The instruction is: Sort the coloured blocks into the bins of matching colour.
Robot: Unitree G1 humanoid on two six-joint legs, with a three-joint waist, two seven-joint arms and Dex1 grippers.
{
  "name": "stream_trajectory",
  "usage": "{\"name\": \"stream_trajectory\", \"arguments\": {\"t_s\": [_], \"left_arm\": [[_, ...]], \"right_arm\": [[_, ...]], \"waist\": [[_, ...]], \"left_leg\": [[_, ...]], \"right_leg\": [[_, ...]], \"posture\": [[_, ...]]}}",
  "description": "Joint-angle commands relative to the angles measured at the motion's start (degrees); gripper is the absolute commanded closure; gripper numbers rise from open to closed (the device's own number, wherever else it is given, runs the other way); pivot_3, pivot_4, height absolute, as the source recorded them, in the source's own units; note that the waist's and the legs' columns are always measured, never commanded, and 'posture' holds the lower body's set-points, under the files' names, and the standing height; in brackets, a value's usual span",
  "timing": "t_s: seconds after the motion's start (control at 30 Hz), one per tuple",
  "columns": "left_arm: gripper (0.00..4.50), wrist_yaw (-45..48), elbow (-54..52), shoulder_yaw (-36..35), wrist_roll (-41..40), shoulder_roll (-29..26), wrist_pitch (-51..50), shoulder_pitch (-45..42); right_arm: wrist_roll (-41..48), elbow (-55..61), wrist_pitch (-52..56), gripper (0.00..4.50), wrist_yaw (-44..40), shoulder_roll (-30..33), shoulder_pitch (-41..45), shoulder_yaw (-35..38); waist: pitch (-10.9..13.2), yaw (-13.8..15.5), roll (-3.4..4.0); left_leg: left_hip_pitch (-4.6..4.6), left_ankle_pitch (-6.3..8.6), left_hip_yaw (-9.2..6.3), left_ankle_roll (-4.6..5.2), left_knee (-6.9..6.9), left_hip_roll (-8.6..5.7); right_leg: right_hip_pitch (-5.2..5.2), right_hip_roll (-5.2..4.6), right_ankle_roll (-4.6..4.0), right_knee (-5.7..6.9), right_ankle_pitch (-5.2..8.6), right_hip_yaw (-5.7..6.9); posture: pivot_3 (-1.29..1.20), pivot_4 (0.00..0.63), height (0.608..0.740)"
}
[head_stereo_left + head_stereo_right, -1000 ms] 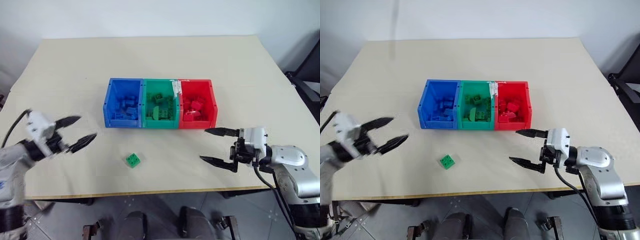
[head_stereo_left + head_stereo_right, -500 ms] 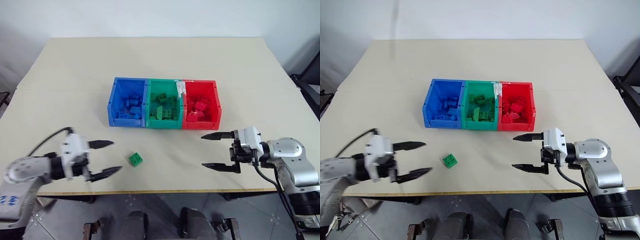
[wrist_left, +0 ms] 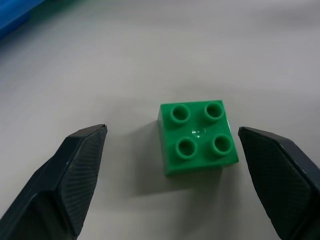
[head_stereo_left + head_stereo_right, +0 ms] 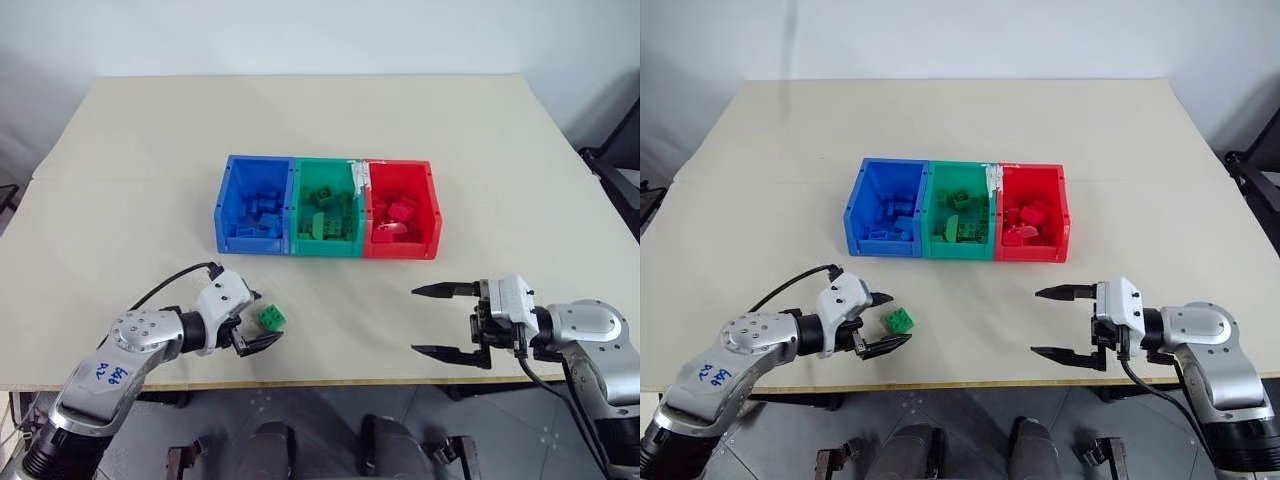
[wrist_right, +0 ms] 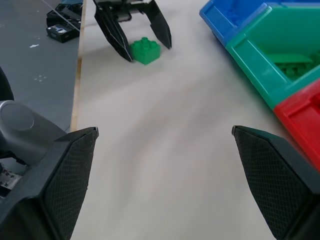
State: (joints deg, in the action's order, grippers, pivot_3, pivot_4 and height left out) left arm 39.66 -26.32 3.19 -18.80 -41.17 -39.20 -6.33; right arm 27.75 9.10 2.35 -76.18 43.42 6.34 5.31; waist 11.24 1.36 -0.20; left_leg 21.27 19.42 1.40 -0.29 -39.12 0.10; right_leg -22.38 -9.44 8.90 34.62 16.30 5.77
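Observation:
One green block (image 4: 271, 318) lies studs up on the beige table (image 4: 150, 150), in front of the bins. My left gripper (image 4: 267, 320) is open, with one finger on each side of the block. In the left wrist view a gap shows between the block (image 3: 197, 136) and each finger. Joined blue (image 4: 250, 245), green (image 4: 325, 248) and red (image 4: 400, 250) bins stand mid-table, each holding several blocks of its own colour. Near the table's front right, my right gripper (image 4: 415, 320) is open and empty, pointing left.
White tape (image 4: 360, 177) marks the rim between the green and red bins. The table's front edge (image 4: 350, 380) runs just below both grippers. The right wrist view shows the left gripper's fingers (image 5: 116, 35) beside the green block (image 5: 145, 51).
My left gripper has swung right and down to the green block and now flanks it. The right gripper has hardly moved and stays open.

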Motion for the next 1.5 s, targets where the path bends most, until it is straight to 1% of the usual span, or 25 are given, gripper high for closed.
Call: {"name": "stream_trajectory", "arguments": {"t_s": [0.03, 0.13, 0.23, 0.27, 0.37, 0.43, 0.53, 0.6, 0.67, 0.73, 0.83, 0.9, 0.97, 1.1, 1.13, 1.17, 1.2, 1.27, 1.33, 1.37, 1.43, 1.5], "left_arm": [[0.92, 0.4, -0.2, -0.6, -1.5, 1.8, 0.7, -0.6], [1.87, 2.1, 0.6, 0.0, 0.5, -0.7, 1.1, 0.1], [2.88, 2.9, 1.1, -0.2, 0.4, -1.4, 1.8, -0.5], [3.02, 3.2, 1.3, -0.4, 0.4, -1.4, 2.2, -1.1], [3.02, 4.6, 1.8, -0.9, -0.8, -0.8, 3.2, -4.2], [3.02, 5.8, 2.5, -1.1, -1.8, 0.4, 4.4, -8.2], [3.02, 5.1, 6.6, -1.2, -2.8, 5.0, 6.5, -17.5], [3.02, 3.6, 12.7, 0.2, -0.6, 8.7, 9.4, -24.2], [3.02, 3.1, 18.0, 1.5, 1.9, 11.1, 12.7, -28.3], [3.02, 1.0, 28.3, 3.4, 5.4, 15.3, 18.2, -35.1], [3.02, -1.4, 40.9, 5.1, 10.2, 19.1, 24.9, -42.1], [2.30, -1.4, 46.9, 4.6, 10.6, 21.2, 27.6, -44.7], [1.75, -0.1, 49.0, 4.9, 11.0, 21.8, 29.7, -45.5], [0.48, 1.2, 47.0, 3.8, 10.6, 21.3, 30.1, -43.8], [0.19, 2.1, 45.4, 3.7, 10.6, 20.4, 30.4, -42.6], [0.02, 3.2, 43.4, 3.4, 10.2, 19.4, 30.3, -41.3], [0.02, 4.3, 40.8, 2.6, 9.4, 17.9, 30.0, -39.4], [0.02, 8.7, 33.4, 0.2, 6.4, 13.4, 29.8, -33.5], [0.02, 13.0, 26.7, -3.3, 2.8, 8.2, 29.3, -26.1], [0.02, 14.6, 24.2, -4.7, 1.2, 6.3, 29.1, -23.0], [0.02, 18.1, 19.6, -10.3, -1.6, 1.4, 29.8, -13.4], [0.02, 19.1, 17.2, -13.5, -3.5, -1.0, 29.5, -8.0]], "right_arm": [[0.7, 2.1, -0.7, 0.00, 0.9, -0.4, 0.4, 0.4], [0.7, 2.0, -0.8, 0.00, 1.1, -0.4, 0.5, 0.3], [0.6, 1.8, -1.1, 0.00, 1.1, -0.4, 0.4, 0.2], [0.5, 1.7, -1.3, 0.00, 1.1, -0.5, 0.3, 0.2], [-0.6, 0.9, -3.0, 0.00, 0.6, -0.4, 0.1, -0.2], [-0.5, 1.1, -3.2, 0.00, 1.7, -0.9, -0.3, 0.3], [1.9, 2.4, -1.2, 0.00, 6.9, -3.5, -1.3, 3.0], [3.2, 3.3, -0.6, 0.00, 13.4, -7.1, -2.0, 5.5], [3.1, 3.9, -0.6, 0.00, 18.7, -10.1, -2.4, 7.2], [1.9, 4.5, -1.2, 0.00, 24.9, -13.4, -2.9, 9.0], [1.2, 6.7, -1.3, 0.00, 29.0, -15.4, -4.3, 9.4], [0.8, 8.5, -0.9, 0.00, 29.7, -15.4, -5.5, 9.0], [0.7, 9.5, -0.7, 0.00, 30.2, -15.1, -6.2, 8.7], [0.5, 10.2, -0.3, 0.00, 30.0, -14.1, -6.7, 8.0], [0.5, 10.2, -0.2, 0.00, 29.7, -13.9, -6.6, 7.8], [0.7, 10.2, -0.1, 0.00, 29.2, -13.5, -6.4, 7.6], [0.6, 10.0, -0.1, 0.00, 28.2, -12.9, -6.1, 7.2], [0.9, 8.7, 0.2, 0.00, 25.4, -11.2, -4.9, 6.2], [0.6, 6.3, 0.0, 0.00, 21.6, -8.8, -3.2, 5.0], [0.8, 5.1, -0.1, 0.00, 20.1, -8.0, -2.4, 4.6], [0.0, 1.1, -1.1, 0.00, 15.7, -5.7, 0.3, 3.3], [-0.6, -1.7, -2.1, 0.00, 13.0, -4.5, 2.1, 2.6]], "waist": [[0.0, 0.1, -0.01], [0.0, 0.0, -0.01], [0.0, 0.0, 0.00], [0.0, 0.0, 0.00], [0.0, 0.2, -0.01], [0.0, 0.2, -0.01], [0.0, 0.4, -0.02], [0.0, 0.5, -0.02], [0.0, 0.4, -0.06], [0.0, -0.4, -0.05], [0.0, 0.6, -0.10], [0.0, 0.4, -0.10], [0.0, 0.2, -0.10], [0.0, -0.2, -0.10], [0.0, -0.2, -0.09], [0.0, -0.3, -0.09], [0.0, -0.3, -0.09], [0.0, -0.8, -0.09], [0.0, -1.4, -0.06], [0.0, -1.4, -0.07], [0.0, -1.7, -0.06], [0.0, -1.3, -0.04]], "left_leg": [[0.00, 0.00, 0.00, 0.00, -0.01, 0.00], [0.00, 0.00, -0.02, 0.00, -0.02, 0.00], [0.00, 0.00, 0.00, 0.00, -0.01, 0.00], [0.00, 0.00, 0.00, 0.00, -0.01, 0.00], [0.00, 0.00, -0.01, 0.00, -0.01, 0.00], [0.01, 0.00, -0.02, 0.00, -0.03, -0.02], [0.03, -0.01, -0.06, 0.00, -0.06, -0.02], [0.03, -0.02, -0.06, 0.00, -0.08, -0.05], [0.03, -0.03, -0.05, -0.02, -0.09, -0.06], [0.01, -0.03, 0.00, -0.02, -0.05, -0.07], [0.13, -0.08, -0.01, 0.00, -0.09, -0.09], [0.13, -0.08, 0.01, 0.02, -0.09, -0.12], [0.13, -0.07, 0.02, 0.04, -0.03, -0.12], [0.15, -0.06, 0.06, 0.05, 0.03, -0.10], [0.15, -0.06, 0.06, 0.05, 0.03, -0.09], [0.14, -0.06, 0.06, 0.05, 0.03, -0.09], [0.12, -0.06, 0.07, 0.05, 0.02, -0.08], [0.12, -0.06, 0.07, 0.05, 0.02, -0.07], [0.07, -0.06, 0.08, 0.04, 0.05, -0.03], [0.06, -0.06, 0.07, 0.04, 0.06, -0.01], [0.05, -0.05, 0.05, 0.03, 0.04, 0.02], [0.00, -0.01, 0.12, 0.07, 0.05, 0.04]], "right_leg": [[0.00, 0.00, 0.00, 0.00, 0.00, 0.00], [0.00, 0.00, 0.00, 0.01, 0.00, 0.00], [0.00, 0.00, 0.00, 0.00, 0.00, 0.00], [0.00, 0.00, 0.00, -0.01, 0.00, 0.00], [0.00, 0.00, 0.00, 0.01, 0.00, 0.01], [0.02, 0.00, 0.00, 0.00, 0.00, 0.01], [0.02, 0.00, 0.01, 0.03, 0.00, 0.04], [0.03, -0.01, 0.02, 0.06, -0.01, 0.04], [0.03, 0.00, 0.02, 0.04, -0.01, 0.06], [0.00, -0.01, 0.02, 0.03, -0.01, 0.01], [-0.04, 0.01, 0.05, 0.04, -0.02, 0.08], [-0.04, 0.00, 0.09, -0.02, -0.04, 0.04], [-0.05, 0.00, 0.08, -0.03, -0.04, 0.05], [-0.12, 0.01, 0.08, -0.06, -0.04, 0.05], [-0.12, 0.01, 0.08, -0.06, -0.04, 0.05], [-0.12, 0.01, 0.08, -0.05, -0.04, 0.05], [-0.12, 0.01, 0.08, -0.05, -0.04, 0.04], [-0.12, 0.01, 0.08, -0.03, -0.04, 0.02], [-0.12, 0.01, 0.06, -0.02, -0.03, -0.01], [-0.10, 0.01, 0.04, -0.02, -0.02, 0.02], [-0.09, 0.02, 0.03, -0.04, -0.02, 0.05], [-0.07, 0.01, 0.03, -0.05, -0.02, -0.02]], "posture": [[0.00, 0.150, 0.740], [0.00, 0.150, 0.740], [0.00, 0.150, 0.740], [0.00, 0.150, 0.740], [0.00, 0.150, 0.740], [0.00, 0.150, 0.740], [0.00, 0.150, 0.740], [0.00, 0.150, 0.740], [0.00, 0.150, 0.740], [0.00, 0.150, 0.740], [0.00, 0.150, 0.740], [0.00, 0.150, 0.740], [0.00, 0.150, 0.740], [0.00, 0.150, 0.740], [0.00, 0.150, 0.740], [0.00, 0.150, 0.740], [0.00, 0.150, 0.740], [0.00, 0.150, 0.740], [0.00, 0.150, 0.740], [0.00, 0.150, 0.740], [0.00, 0.150, 0.740], [0.00, 0.150, 0.740]]}}
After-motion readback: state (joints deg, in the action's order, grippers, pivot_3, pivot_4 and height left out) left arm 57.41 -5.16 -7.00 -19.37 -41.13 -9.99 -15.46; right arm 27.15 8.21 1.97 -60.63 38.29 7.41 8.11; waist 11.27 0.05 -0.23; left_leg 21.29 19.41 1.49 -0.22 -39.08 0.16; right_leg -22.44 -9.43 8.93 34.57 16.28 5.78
